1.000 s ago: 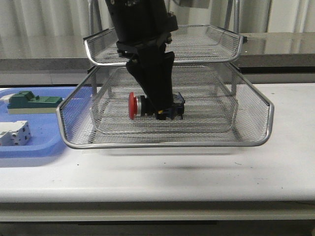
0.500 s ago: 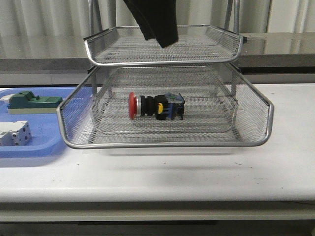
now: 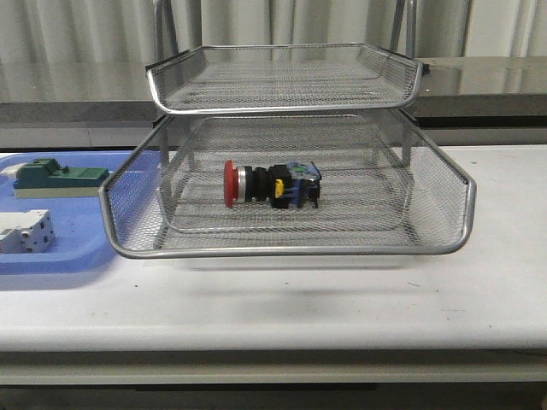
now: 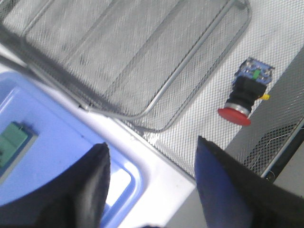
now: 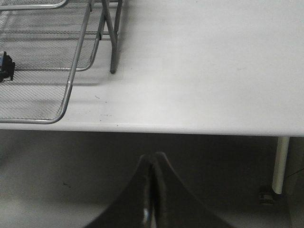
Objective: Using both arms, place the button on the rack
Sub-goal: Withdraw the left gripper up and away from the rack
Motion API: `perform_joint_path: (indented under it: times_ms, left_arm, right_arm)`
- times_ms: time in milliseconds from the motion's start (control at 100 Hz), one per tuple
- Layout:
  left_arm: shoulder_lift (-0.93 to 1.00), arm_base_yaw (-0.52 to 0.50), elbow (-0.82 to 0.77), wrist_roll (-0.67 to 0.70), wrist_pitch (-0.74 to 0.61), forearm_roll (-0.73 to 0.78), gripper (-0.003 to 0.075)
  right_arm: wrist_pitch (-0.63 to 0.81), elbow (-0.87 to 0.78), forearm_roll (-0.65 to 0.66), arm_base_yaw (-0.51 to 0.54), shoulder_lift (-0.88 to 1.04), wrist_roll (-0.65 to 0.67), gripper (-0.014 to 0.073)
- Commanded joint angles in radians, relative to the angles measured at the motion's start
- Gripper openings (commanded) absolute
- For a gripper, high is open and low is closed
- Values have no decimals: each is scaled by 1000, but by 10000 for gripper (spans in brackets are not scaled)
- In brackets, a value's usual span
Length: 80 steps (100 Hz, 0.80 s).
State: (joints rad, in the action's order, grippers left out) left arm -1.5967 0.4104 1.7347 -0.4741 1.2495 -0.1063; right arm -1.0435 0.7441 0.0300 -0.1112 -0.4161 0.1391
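In the pulled-out tray of the rack [image 3: 444,184], near its centre, the button [image 3: 271,185] lies on its side, red head toward nine o'clock, so the placing looks done. The left gripper [image 4: 151,164] hangs spread and empty; the right gripper [image 5: 152,175] is pressed together over the floor. No readable labels show.

Even, soft light (left wrist view blurred), faint shadows.
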Motion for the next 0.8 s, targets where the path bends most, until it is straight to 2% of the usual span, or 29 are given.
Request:
perform_joint_path:
  times_ms: [0,240,460,580,790]
  left_arm:
    - [108,-44,-48,33,12,-14,389]
    - [334,-174,-328,62,-144,-14,389]
    - [579,-292,-596,62,-360,-32,389]
    - [716,-328,-729,62,-513,-67,389]
    - [941,-332,-949,62,-773,-155,389]
  right_arm:
    - [60,33,13,2,-10,-4,-70]
    - [60,33,13,2,-10,-4,-70]
    - [60,33,13,2,-10,-4,-70]
    - [60,33,13,2,-10,-4,-70]
    - [60,33,13,2,-10,-4,-70]
